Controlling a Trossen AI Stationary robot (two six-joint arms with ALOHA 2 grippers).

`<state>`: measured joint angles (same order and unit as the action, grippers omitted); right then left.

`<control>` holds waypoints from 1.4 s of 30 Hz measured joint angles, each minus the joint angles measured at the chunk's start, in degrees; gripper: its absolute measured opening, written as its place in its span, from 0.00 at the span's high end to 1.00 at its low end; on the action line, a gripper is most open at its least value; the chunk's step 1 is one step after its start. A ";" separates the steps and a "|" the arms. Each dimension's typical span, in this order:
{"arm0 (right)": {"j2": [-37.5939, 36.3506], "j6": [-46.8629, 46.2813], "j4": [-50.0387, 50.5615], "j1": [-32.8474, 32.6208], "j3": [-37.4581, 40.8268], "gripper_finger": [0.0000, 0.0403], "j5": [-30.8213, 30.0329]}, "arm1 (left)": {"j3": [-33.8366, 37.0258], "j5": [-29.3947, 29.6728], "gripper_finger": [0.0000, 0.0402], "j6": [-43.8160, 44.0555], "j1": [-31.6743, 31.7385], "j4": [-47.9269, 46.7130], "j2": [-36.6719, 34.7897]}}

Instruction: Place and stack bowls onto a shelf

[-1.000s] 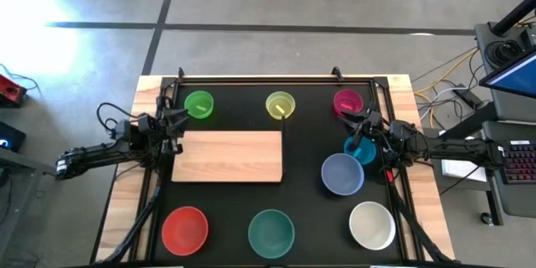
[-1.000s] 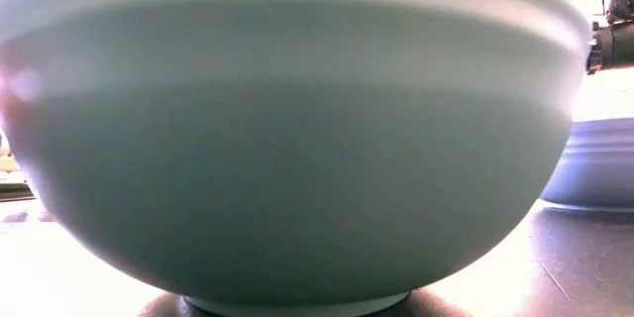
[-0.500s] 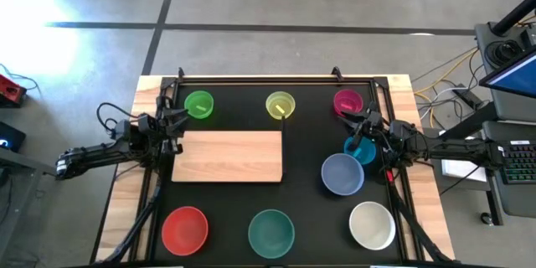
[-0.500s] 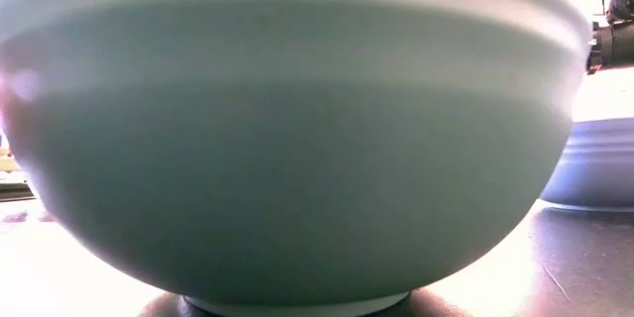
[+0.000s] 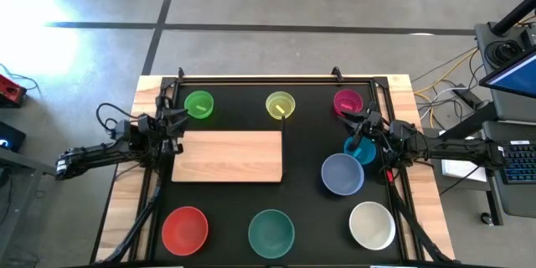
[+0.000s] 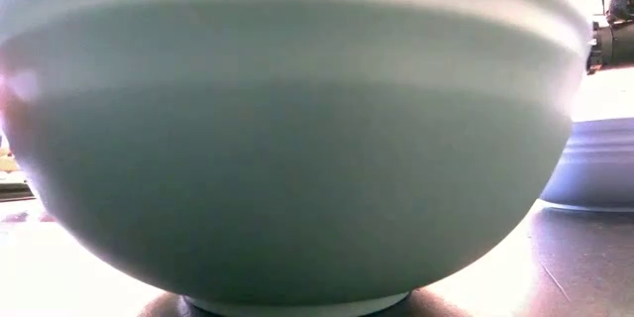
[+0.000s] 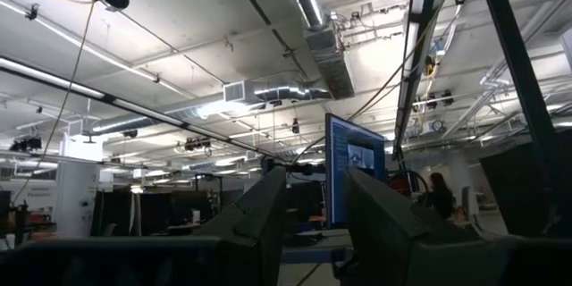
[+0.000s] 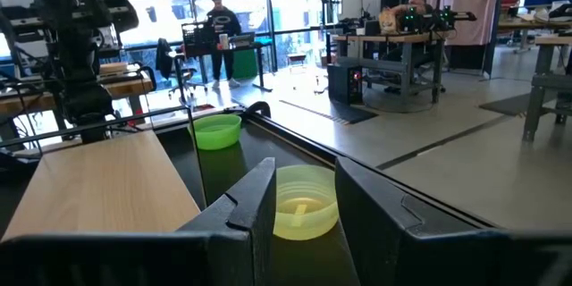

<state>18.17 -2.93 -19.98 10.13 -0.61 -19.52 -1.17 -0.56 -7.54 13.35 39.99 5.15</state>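
In the high view the light-wood shelf lies flat on the black tabletop. The small bowls stand upright: green, yellow, magenta and cyan. Pale blue, white, teal and red are the larger ones. My left gripper hovers at the shelf's left end, narrowly open. My right gripper is between the magenta and cyan bowls, narrowly open, pointing toward the yellow bowl. Neither holds anything.
The teal bowl fills the low view, with the pale blue bowl behind it on the right. A raised black frame borders the tabletop. In the right wrist view people stand and sit in the room beyond. Bare tabletop lies between the shelf and the near bowls.
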 joint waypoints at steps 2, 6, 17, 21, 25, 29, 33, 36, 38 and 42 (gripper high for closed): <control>0.00 0.04 0.00 0.00 0.01 0.73 0.01 | 0.00 0.00 0.76 -1.39 0.02 0.33 -0.02; 0.00 0.00 0.01 0.00 0.01 0.73 0.01 | 0.00 0.00 0.76 -2.36 0.02 0.72 0.06; 0.00 0.06 0.01 0.00 0.01 0.73 0.01 | -0.02 8.14 0.76 -0.53 0.04 -1.90 2.37; 0.00 0.06 0.01 0.00 -0.01 0.73 -0.01 | -0.02 8.15 0.76 -0.84 0.04 -1.58 1.75; 0.00 0.03 0.01 0.00 0.01 0.73 0.01 | -0.26 11.09 0.76 -3.93 0.01 -1.83 1.78; 0.00 0.00 0.00 0.00 -0.01 0.73 0.01 | -3.75 20.94 0.76 -1.82 -0.01 -6.65 3.10; 0.00 0.06 0.01 0.00 0.00 0.73 0.00 | -10.19 25.38 0.76 -2.78 0.04 -16.14 5.12; 0.00 0.01 0.01 0.00 0.01 0.73 0.00 | -14.95 28.67 0.76 -6.25 -0.01 -23.03 7.40; 0.00 0.03 0.01 0.00 0.01 0.73 0.00 | -17.57 33.65 0.76 -6.58 -0.01 -26.41 9.10; 0.00 0.01 0.01 0.00 -0.01 0.73 0.00 | -24.85 46.33 0.76 -0.27 0.04 -39.59 13.21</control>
<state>18.17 -2.92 -19.97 10.13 -0.62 -19.53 -26.02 45.77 -7.81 13.39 0.40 18.36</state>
